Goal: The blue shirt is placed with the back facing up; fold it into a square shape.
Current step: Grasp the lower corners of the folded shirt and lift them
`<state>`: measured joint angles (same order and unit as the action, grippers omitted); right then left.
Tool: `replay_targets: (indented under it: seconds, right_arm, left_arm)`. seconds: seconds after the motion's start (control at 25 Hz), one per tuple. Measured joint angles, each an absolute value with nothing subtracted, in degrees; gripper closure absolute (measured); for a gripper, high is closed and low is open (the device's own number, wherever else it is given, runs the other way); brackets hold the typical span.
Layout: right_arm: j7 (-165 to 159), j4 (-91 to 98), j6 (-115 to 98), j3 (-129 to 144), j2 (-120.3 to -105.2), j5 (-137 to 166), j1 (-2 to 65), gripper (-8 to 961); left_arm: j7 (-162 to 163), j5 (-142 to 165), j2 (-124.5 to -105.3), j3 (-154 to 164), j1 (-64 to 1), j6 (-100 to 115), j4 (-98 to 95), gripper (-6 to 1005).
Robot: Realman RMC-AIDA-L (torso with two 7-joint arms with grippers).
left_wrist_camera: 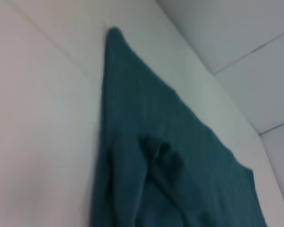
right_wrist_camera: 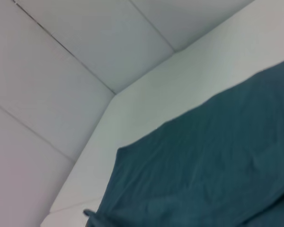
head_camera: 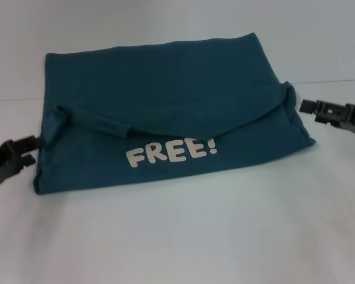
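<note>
The blue shirt (head_camera: 165, 112) lies on the white table, folded into a rough rectangle. Its upper layer is laid over toward the front, and white letters "FREE!" (head_camera: 171, 152) show on the lower layer near the front edge. My left gripper (head_camera: 38, 142) sits at the shirt's left edge, level with the fold line. My right gripper (head_camera: 303, 106) is just off the bunched right end of the fold (head_camera: 289, 96). Teal fabric (left_wrist_camera: 146, 156) with a rumpled fold shows in part of the left wrist view. The right wrist view shows flat teal cloth (right_wrist_camera: 213, 161).
The white table (head_camera: 177, 236) stretches wide in front of the shirt. A white wall with panel seams (right_wrist_camera: 61, 47) stands behind the table's back edge.
</note>
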<state>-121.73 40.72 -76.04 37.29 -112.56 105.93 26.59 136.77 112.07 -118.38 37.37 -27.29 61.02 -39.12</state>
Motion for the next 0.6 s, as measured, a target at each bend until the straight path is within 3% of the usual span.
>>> replay_targets:
  seconds: [0.6]
  right_arm:
    - [-118.2,39.3,-76.7,35.6,-112.7,105.8,25.9,99]
  left_arm:
    - [133.6,112.8,-118.77,37.1,-27.1,57.7,-34.7,399]
